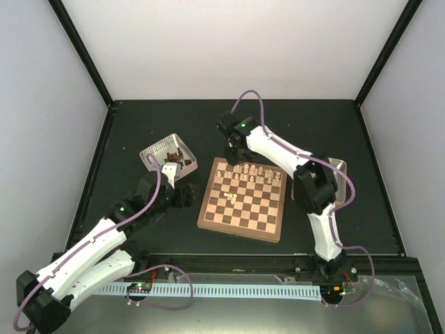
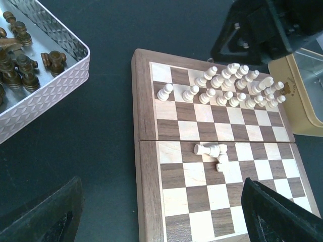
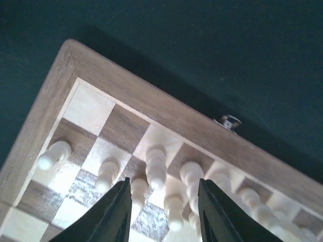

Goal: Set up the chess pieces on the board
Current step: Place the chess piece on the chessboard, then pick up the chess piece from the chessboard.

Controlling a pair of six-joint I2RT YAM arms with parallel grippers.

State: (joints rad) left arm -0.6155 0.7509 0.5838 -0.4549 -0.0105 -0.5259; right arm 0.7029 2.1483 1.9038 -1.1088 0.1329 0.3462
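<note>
The board (image 1: 206, 216) lies mid-table. Cream chess pieces (image 1: 252, 174) stand in its two far rows, and two more lie toppled (image 1: 233, 198) near the middle. My right gripper (image 1: 236, 154) hangs over the far left corner of the rows. In the right wrist view its jaws (image 3: 164, 201) are open around several standing pieces (image 3: 156, 166) without touching them. My left gripper (image 1: 186, 197) sits open just off the board's left edge. In the left wrist view its fingers (image 2: 45, 217) frame the board's rim (image 2: 145, 191), with the fallen pieces (image 2: 212, 150) ahead.
A silver patterned tin (image 1: 167, 156) holding dark brown chessmen (image 2: 20, 60) stands left of the board. A tan tin (image 1: 338, 170) lies beyond the board's right side, partly under the right arm. A metal latch (image 3: 229, 121) protrudes from the far rim.
</note>
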